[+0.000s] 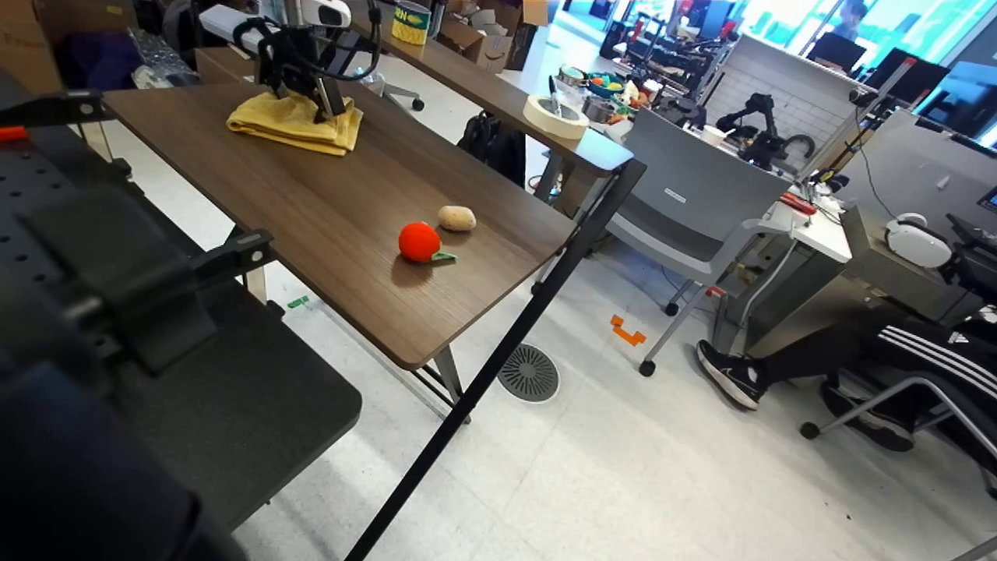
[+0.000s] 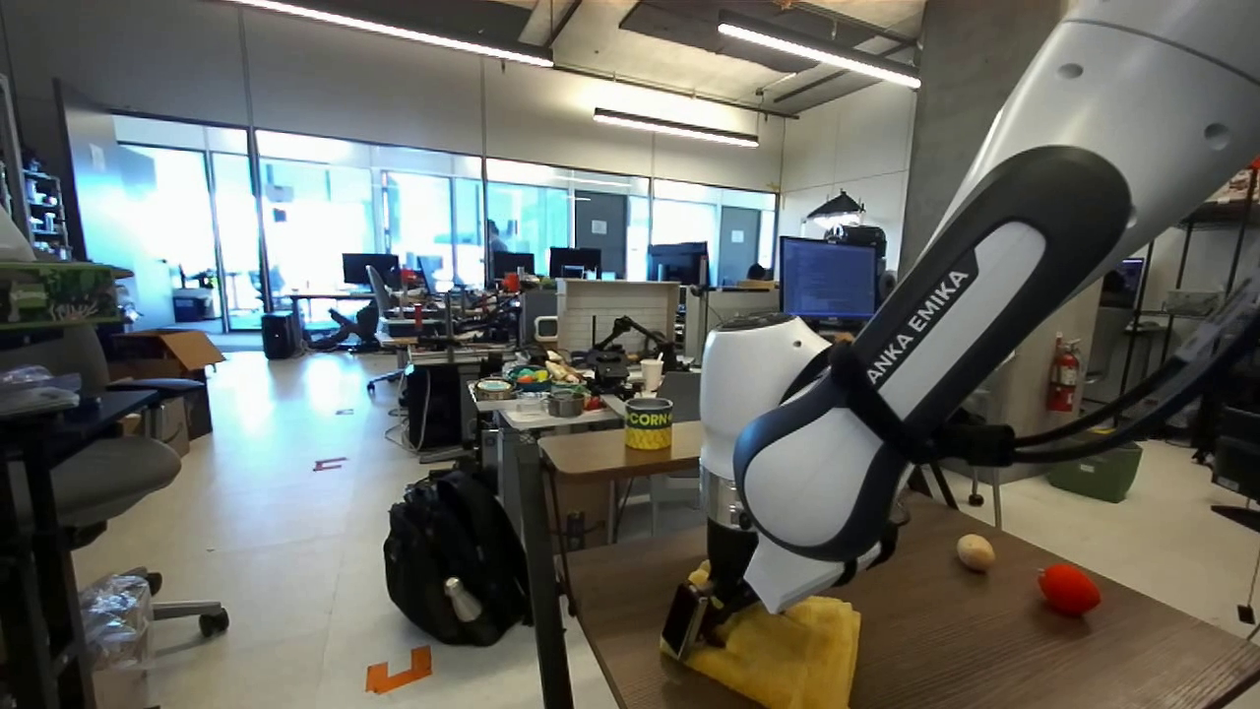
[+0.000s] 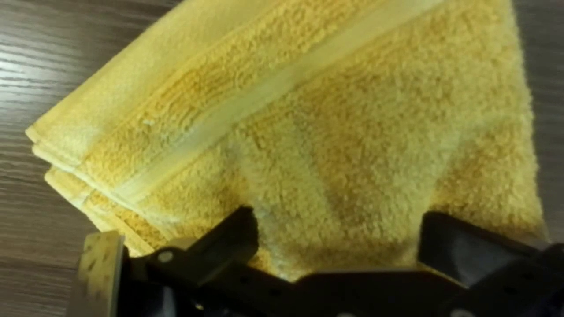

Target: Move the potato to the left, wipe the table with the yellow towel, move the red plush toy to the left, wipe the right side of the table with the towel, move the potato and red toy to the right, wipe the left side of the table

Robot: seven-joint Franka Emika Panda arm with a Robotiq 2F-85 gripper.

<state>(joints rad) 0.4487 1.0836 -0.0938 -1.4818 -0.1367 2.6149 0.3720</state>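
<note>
The yellow towel point(image 1: 265, 125) lies folded at one end of the brown table point(image 1: 327, 202). My gripper point(image 3: 338, 219) is pointed down at it, and in the wrist view the fingers point(image 3: 458, 246) stand wide apart against the cloth. Between them the towel point(image 3: 352, 145) stays spread out, not pinched. Toward the opposite end of the table sits the tan potato point(image 1: 457, 219), with the round red plush toy point(image 1: 419, 241) close by. Both also show beyond the arm in an exterior view, the potato point(image 2: 976, 552) and the red toy point(image 2: 1069, 589) apart from the towel.
A small green strip point(image 1: 444, 256) lies beside the red toy. Along one side runs a narrow ledge point(image 1: 498, 89) carrying a corn can point(image 1: 410, 22) and a tape roll point(image 1: 554, 117). A black post point(image 1: 537, 304) rises at the table's end. A grey chair point(image 1: 685, 195) stands beyond.
</note>
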